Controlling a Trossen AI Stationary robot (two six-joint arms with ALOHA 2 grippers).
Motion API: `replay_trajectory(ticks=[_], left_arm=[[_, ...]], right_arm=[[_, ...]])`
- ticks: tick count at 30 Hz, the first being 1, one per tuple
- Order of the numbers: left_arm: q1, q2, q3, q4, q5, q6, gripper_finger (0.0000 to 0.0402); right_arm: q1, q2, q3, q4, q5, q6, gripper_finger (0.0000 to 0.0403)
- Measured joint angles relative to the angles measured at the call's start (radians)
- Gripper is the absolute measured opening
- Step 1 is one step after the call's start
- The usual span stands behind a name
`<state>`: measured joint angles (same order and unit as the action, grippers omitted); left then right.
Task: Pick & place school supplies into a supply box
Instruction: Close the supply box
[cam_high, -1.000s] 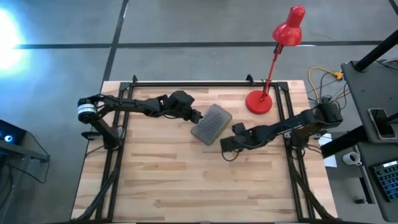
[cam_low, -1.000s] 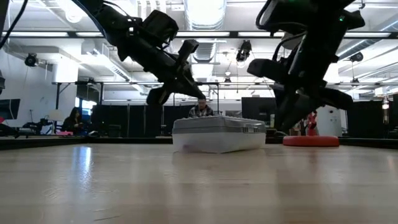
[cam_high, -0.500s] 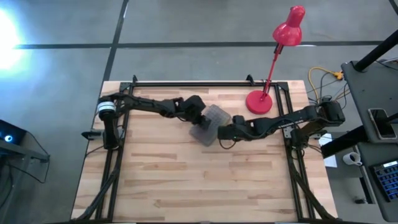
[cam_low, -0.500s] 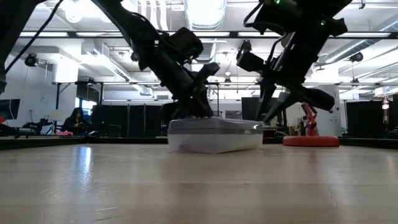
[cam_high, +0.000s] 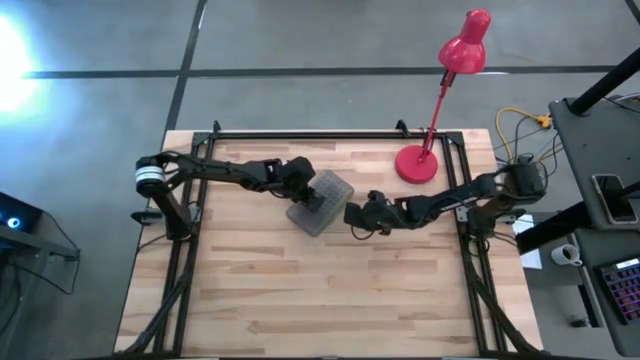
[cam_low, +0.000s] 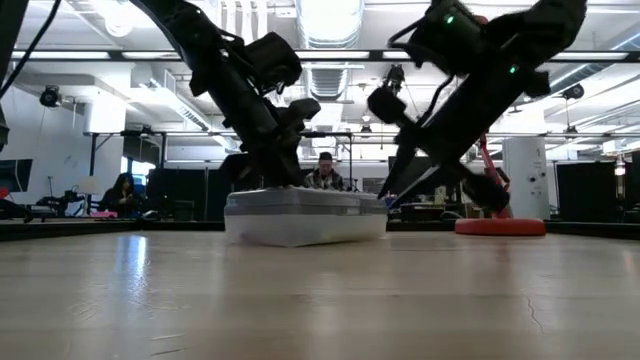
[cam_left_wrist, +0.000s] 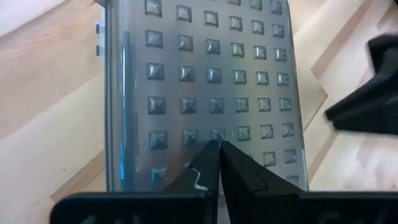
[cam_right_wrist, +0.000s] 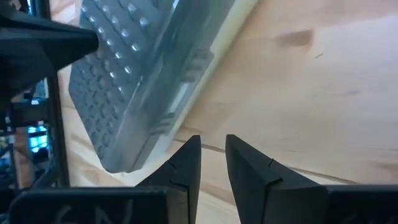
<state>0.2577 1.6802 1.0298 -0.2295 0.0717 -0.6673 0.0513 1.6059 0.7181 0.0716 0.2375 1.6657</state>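
The supply box (cam_high: 320, 203) lies shut on the table's middle, its grey studded lid (cam_left_wrist: 211, 74) on top. No loose school supplies show; only a blue streak (cam_left_wrist: 124, 106) shows through the box's translucent wall. My left gripper (cam_high: 303, 184) is shut and sits on the lid from the box's left side. My right gripper (cam_high: 352, 215) is low at the box's right side, with a narrow gap between its fingers (cam_right_wrist: 212, 146), which point at the box's long side wall (cam_right_wrist: 180, 99). My left gripper presses its shut fingertips (cam_left_wrist: 217, 146) down on the studded lid, near the middle of it. It comes slanting down from the table's left. The box rests flat on the table. My right gripper's fingertips (cam_right_wrist: 189, 146) stand at the box's lower edge (cam_right_wrist: 158, 152); whether they touch it, I cannot tell.
A red desk lamp stands on its round base (cam_high: 417, 163) near the table's far right corner, its head (cam_high: 465, 45) beyond the far edge. Bare wood (cam_high: 320, 290) lies toward the near edge. Black frame rails (cam_high: 310, 133) border the table.
The box has slid toward the table's left and a little toward the near edge, turning slightly. My left gripper first reached right onto the lid, then drew back left with the box. My right gripper moved left, following the box's right side.
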Motion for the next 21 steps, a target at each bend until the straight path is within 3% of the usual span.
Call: replay_trajectory(ticks=[8, 21], left_arm=[[-0.017, -0.007, -0.049, 0.028, -0.001, -0.034, 0.0001], [-0.034, -0.008, -0.049, 0.021, 0.004, -0.034, 0.0001]], right_arm=[[-0.004, 0.160, 0.035, 0.181, -0.032, 0.018, 0.0068], [-0.014, 0.145, 0.033, 0.190, 0.005, 0.026, 0.0068]])
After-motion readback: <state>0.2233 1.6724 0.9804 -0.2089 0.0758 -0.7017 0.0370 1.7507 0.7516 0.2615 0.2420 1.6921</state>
